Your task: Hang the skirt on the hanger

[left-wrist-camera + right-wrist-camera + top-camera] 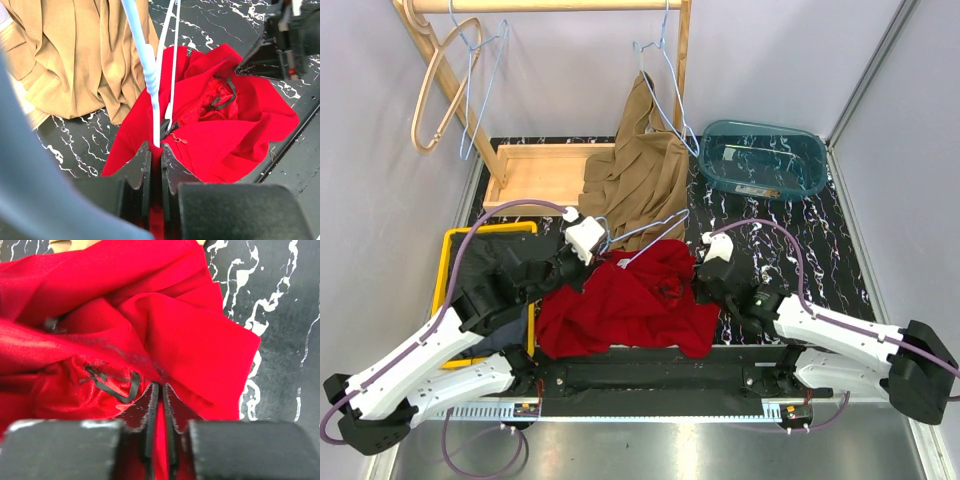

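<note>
The red skirt [620, 305] lies crumpled on the black marbled table between the two arms. A pale wire hanger [650, 232] rests on the skirt's upper edge, and its wire runs down into my left gripper [588, 252]. In the left wrist view the hanger [147, 60] enters the shut jaws of the left gripper [156, 150], with red skirt [225, 135] fabric pinched alongside it. My right gripper [705, 280] sits at the skirt's right side. In the right wrist view it [161, 390] is shut on a fold of the skirt [175, 330] near a black loop.
A tan garment [640, 170] hangs from a blue wire hanger [665, 90] on the wooden rack [550, 5], draping onto a wooden tray [535, 172]. A wooden hanger [435, 90] hangs at the left. A teal basin [765, 158] stands back right, a yellow-rimmed bin [460, 240] at the left.
</note>
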{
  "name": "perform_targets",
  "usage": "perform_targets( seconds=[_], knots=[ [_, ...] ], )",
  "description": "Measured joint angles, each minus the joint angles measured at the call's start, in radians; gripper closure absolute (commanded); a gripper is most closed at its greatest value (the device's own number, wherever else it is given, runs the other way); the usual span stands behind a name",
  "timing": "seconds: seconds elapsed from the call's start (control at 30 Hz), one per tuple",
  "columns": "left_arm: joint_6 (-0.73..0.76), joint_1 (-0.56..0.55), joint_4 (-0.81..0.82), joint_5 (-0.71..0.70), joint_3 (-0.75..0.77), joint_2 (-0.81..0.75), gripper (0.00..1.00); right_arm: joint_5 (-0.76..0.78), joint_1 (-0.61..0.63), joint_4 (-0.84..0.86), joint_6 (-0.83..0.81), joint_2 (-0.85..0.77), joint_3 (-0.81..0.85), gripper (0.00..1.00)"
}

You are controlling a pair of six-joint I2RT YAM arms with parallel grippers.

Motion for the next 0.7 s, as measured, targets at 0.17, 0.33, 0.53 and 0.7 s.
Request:
perform_targets(
  seconds=[0.17, 0.33, 0.53, 0.7],
  knots=[
    [-0.006, 0.0, -0.005, 0.0, 0.0, -0.016, 1.0, -0.03, -0.046, 0.059, 0.026, 0.033, -0.009, 1.0],
    [-0.011, 0.0, -0.007, 0.001, 0.0, -0.048, 1.0, -0.053, -0.093, 0.121, 0.013, 0.064, -0.008, 1.0],
    [-0.018, 0.0, -0.013, 0.001, -0.014, -0.066, 1.0, -0.058, -0.119, 0.145, -0.031, 0.068, 0.014, 1.0],
    [-0.019, 0.0, -0.014, 0.0, -0.023, -0.067, 1.0, -0.047, -0.146, 0.145, -0.085, 0.017, 0.078, 1.0]
  ],
)
